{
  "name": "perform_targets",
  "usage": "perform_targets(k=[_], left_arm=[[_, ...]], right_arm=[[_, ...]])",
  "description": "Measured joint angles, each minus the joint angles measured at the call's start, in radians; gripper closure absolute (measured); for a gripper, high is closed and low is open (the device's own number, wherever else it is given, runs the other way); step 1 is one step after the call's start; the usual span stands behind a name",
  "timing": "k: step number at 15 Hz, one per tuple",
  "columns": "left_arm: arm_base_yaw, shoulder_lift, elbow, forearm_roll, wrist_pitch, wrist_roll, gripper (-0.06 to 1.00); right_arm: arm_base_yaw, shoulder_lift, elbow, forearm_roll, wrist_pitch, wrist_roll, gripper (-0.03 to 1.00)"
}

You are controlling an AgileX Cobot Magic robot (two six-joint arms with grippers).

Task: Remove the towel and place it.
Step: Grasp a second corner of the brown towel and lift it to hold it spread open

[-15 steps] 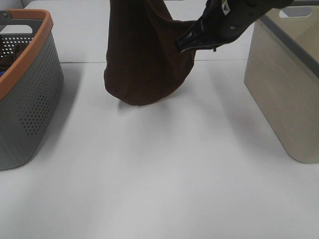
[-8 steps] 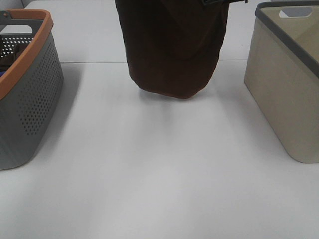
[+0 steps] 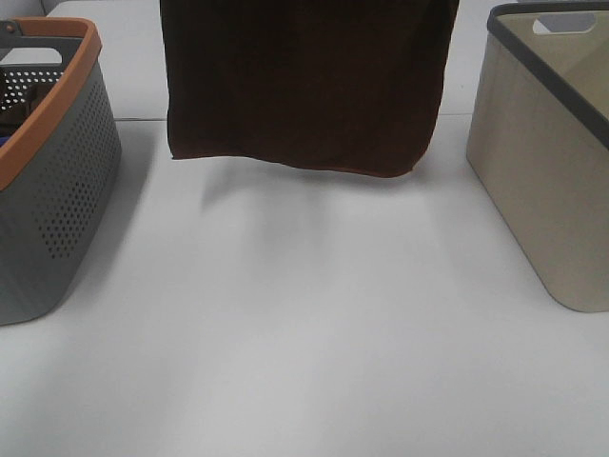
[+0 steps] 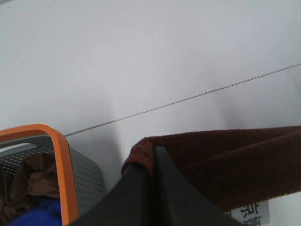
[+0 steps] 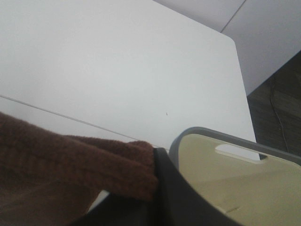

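The dark brown towel (image 3: 304, 86) hangs spread flat above the far middle of the white table (image 3: 304, 314), its lower hem clear of the surface. Both grippers are above the top edge of the exterior high view and hidden there. In the left wrist view my left gripper (image 4: 151, 162) is shut on one upper corner of the towel (image 4: 221, 165), with a white label (image 4: 251, 214) showing below. My right gripper (image 5: 155, 181), seen in the right wrist view, is shut on the other upper corner of the towel (image 5: 70, 165).
A grey perforated basket with an orange rim (image 3: 57, 162) stands at the left and holds cloth (image 4: 33, 188). A beige basket with a grey rim (image 3: 552, 162) stands at the right, its inside bare (image 5: 225, 188).
The towel went from a bunched, hanging bundle to a wide flat sheet. The right gripper rose out of the exterior high view and the two held corners moved apart.
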Motion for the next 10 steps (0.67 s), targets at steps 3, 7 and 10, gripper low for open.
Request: perform_targets(k=[3,7,10], left_arm=[[0.069,0.012,0.0,-0.123,-0.01,-0.035,0.94],[0.092,0.083,0.0,-0.164,-0.13,-0.036,0.94],[0.092,0.127,0.0,-0.138,-0.323,-0.045,0.94]], right_arm=[[0.0,0.009,0.0,-0.008,-0.069,0.0,0.97],[-0.048,0.065,0.0,-0.126,-0.172,0.104,0.97],[-0.148,0.124,-0.003,-0.142,-0.381,0.141,0.97]])
